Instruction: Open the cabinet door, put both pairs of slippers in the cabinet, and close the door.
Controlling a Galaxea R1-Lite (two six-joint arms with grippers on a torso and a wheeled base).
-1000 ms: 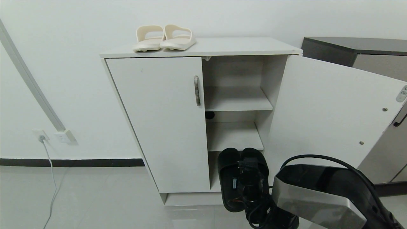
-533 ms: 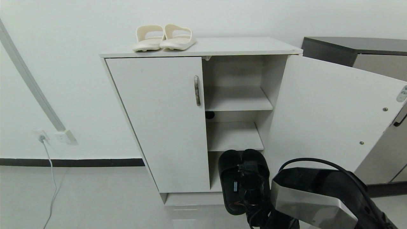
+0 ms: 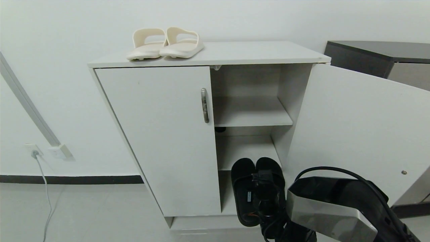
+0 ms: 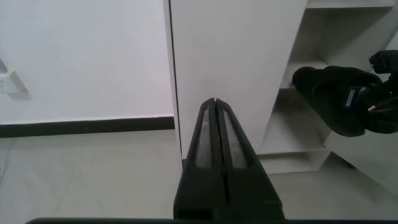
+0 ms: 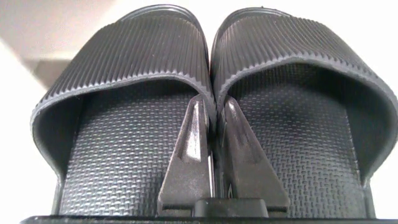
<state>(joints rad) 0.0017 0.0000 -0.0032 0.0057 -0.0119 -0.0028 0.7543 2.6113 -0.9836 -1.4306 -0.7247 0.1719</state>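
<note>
The white cabinet (image 3: 158, 134) has its right door (image 3: 356, 134) swung wide open and its left door shut. A black pair of slippers (image 3: 257, 188) hangs side by side in front of the bottom compartment, toes toward the cabinet. My right gripper (image 5: 213, 124) is shut on the black slippers (image 5: 149, 81), pinching their two inner edges together. A cream pair of slippers (image 3: 164, 43) lies on the cabinet top at its left end. My left gripper (image 4: 214, 124) is shut and holds nothing, low before the shut left door (image 4: 236, 56), with the black slippers (image 4: 339, 96) off to its side.
Two bare shelves (image 3: 250, 116) sit above the bottom compartment. A dark grey unit (image 3: 379, 55) stands behind the open door. A wall socket with a cable (image 3: 33, 151) is at the lower left, over light floor tiles (image 3: 84, 215).
The head view has shifted, so the cabinet looks nearer and lower in the picture. The black slippers, held by my right gripper, have moved slightly toward the bottom compartment.
</note>
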